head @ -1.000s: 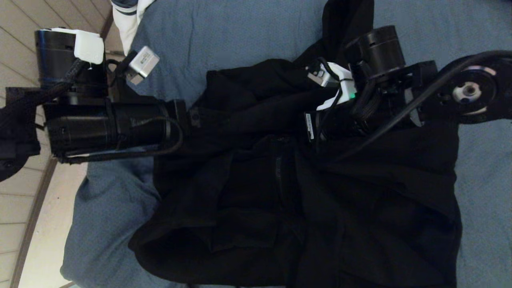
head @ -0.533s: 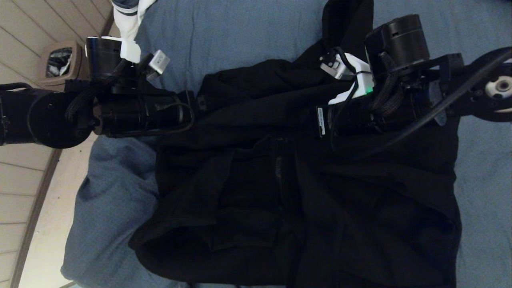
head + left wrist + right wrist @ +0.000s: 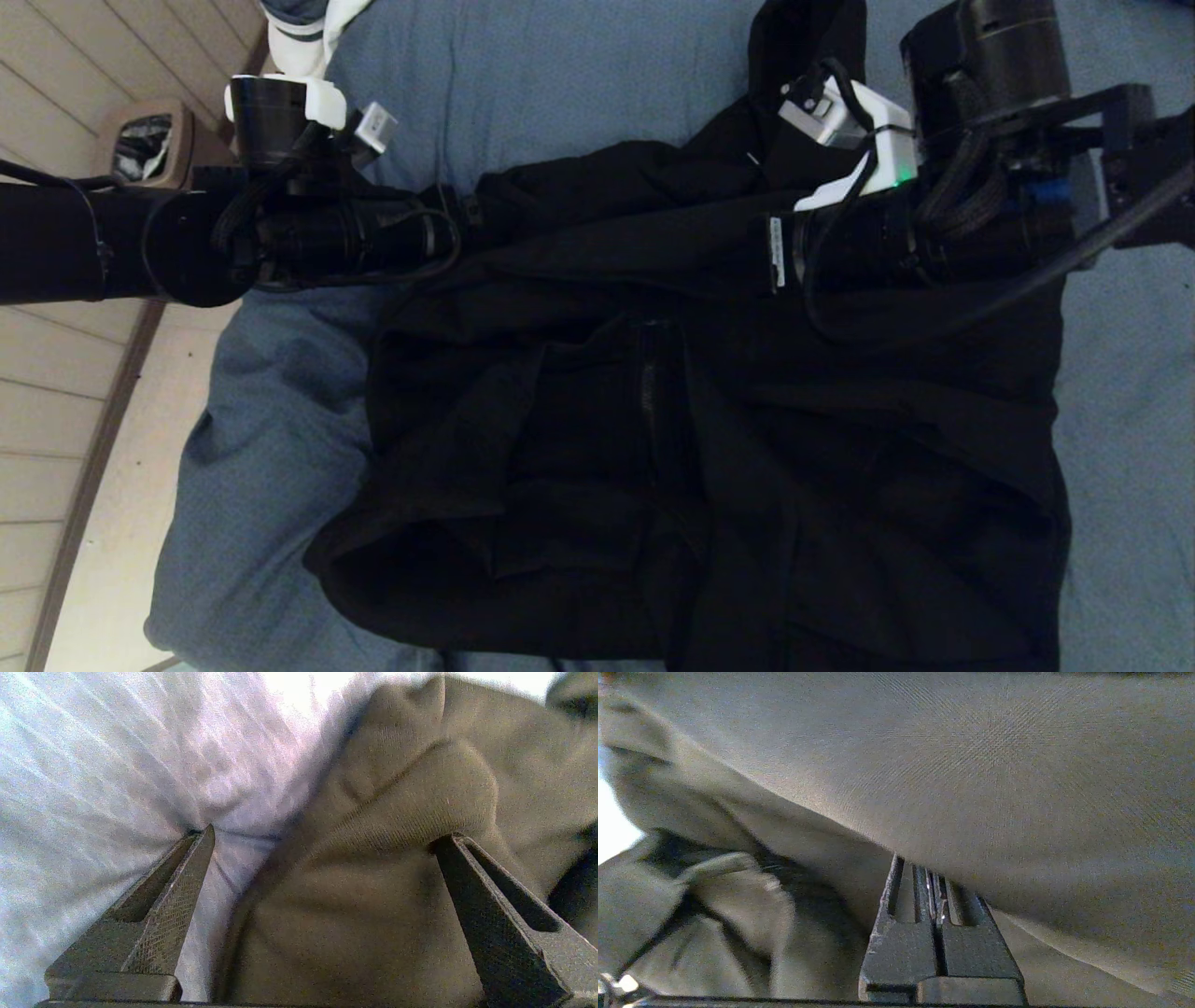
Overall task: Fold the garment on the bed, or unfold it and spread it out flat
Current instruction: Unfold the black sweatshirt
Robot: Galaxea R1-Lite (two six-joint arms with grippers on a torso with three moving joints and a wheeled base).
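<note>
Sprawling across the middle and lower part of the head view, the garment lies rumpled on the bed, its zipper line running down the centre. At the upper left of that frame the left gripper sits at the garment's edge with its fingers spread wide, one tip on the sheet and the other against a fold of dark cloth. At the upper right the right gripper has its fingers pressed together under a draped layer of the garment; whether cloth is pinched between them cannot be told.
</note>
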